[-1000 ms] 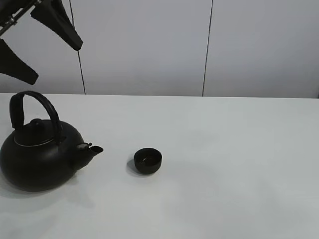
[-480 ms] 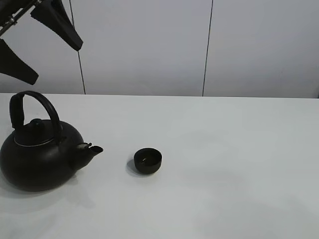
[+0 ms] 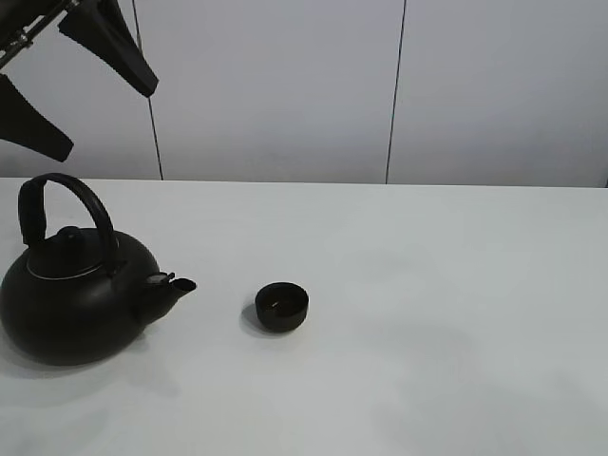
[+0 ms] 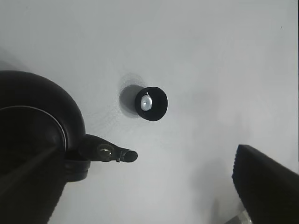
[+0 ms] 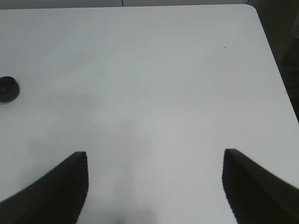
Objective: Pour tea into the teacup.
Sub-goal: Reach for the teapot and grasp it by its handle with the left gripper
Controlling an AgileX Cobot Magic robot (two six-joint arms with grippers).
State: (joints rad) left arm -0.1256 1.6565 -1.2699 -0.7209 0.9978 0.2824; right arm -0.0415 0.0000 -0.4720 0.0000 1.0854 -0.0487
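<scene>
One kettle. One cup. One surface carries both. Two hands: the left hand and the right hand. Each hand shows two dark fingers, four in all. No second cup or kettle appears in any view.

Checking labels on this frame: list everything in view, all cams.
kettle: 1, black, upright on the table at left, spout toward the teacup
teacup: 1, black, on the table right of the spout, apart from it
table: 1, white
wall: pale panels, behind the table
left gripper: 1, black, open, empty, high above the kettle
right gripper: 1, black, open, empty, over the table, away from the teacup
</scene>
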